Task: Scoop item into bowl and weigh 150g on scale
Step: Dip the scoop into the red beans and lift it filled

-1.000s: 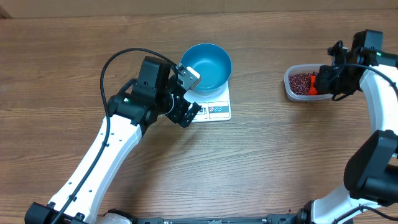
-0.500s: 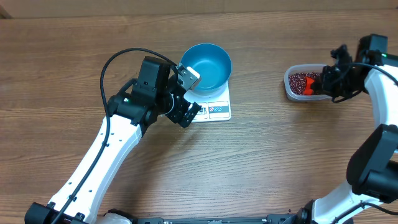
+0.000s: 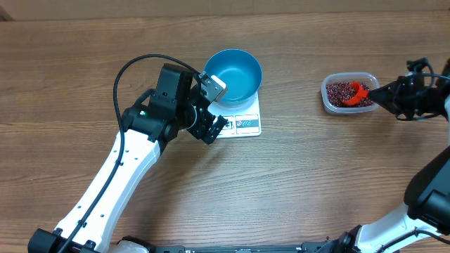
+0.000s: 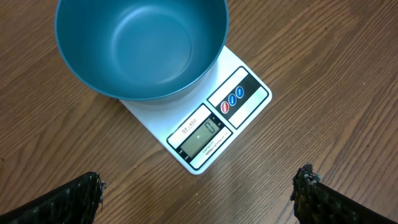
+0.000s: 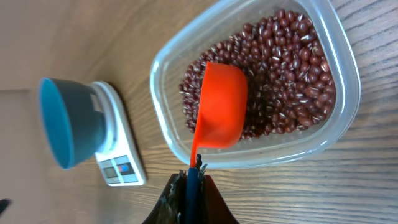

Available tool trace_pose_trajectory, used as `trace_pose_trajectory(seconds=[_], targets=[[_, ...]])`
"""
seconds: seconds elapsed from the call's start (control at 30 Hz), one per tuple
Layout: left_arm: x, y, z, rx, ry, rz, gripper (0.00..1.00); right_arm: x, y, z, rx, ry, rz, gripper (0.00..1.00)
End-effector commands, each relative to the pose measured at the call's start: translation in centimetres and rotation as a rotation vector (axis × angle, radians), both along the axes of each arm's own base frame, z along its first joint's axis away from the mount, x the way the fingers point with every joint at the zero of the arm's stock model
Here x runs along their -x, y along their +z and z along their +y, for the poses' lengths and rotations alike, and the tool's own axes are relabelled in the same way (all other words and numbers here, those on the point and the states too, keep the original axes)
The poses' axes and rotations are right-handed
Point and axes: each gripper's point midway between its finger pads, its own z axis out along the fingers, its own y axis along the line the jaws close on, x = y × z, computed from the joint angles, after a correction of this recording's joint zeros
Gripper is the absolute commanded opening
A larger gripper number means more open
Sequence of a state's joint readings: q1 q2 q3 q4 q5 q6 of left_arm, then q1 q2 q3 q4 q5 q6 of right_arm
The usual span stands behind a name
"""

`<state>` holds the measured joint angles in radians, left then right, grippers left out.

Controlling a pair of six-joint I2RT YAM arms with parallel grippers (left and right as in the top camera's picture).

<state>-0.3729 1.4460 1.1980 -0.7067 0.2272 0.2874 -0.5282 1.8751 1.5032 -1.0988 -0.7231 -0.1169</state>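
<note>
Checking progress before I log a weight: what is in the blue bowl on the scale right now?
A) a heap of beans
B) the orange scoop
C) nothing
C: the bowl shows only bare blue inside; the beans lie in the clear tub with the scoop.

Place type: robot trial station of the laboratory or workshop kind; the room beyond it is out of frame.
Surface: one wide wood-grain bench [image 3: 316, 183] fills nearly every view.
Machinery: two white-and-black jointed arms, the left arm [image 3: 116, 176] and the right arm [image 3: 429, 190], reach in from the near edge. A black cable [image 3: 126, 70] loops off the left arm.
Articles: a white digital scale [image 3: 246, 125] carries a blue bowl [image 3: 235, 74]. Well apart stands a clear tub [image 3: 325, 91] of red-brown beans [image 3: 341, 91] with an orange scoop [image 3: 357, 93].
Finding: kitchen goods, few and widely spaced, set between machines.
</note>
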Motion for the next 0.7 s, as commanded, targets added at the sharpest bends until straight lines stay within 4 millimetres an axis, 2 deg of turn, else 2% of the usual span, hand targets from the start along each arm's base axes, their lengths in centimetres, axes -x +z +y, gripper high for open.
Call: trace_pose_trajectory(seconds=[0.0,0.17,0.3,0.67], targets=[[-0.5,1.0,0.0,0.004,0.002,-0.029,1.00,0.3,1.4,-0.3,-0.098,0.001,-0.075,0.04],[-0.5,1.0,0.0,0.004,0.002,-0.029,0.99,1.0,1.7,-1.4,-0.123,-0.027,-0.080,0.04],[-0.5,1.0,0.0,0.004,0.002,-0.029,1.00,1.1,3.1,-0.7,-0.193,0.017,-0.163,0.04],[-0.5,1.0,0.0,0.004,0.002,-0.029,1.00,1.1,3.8,-0.3,-0.239,0.012,-0.181,0.04]])
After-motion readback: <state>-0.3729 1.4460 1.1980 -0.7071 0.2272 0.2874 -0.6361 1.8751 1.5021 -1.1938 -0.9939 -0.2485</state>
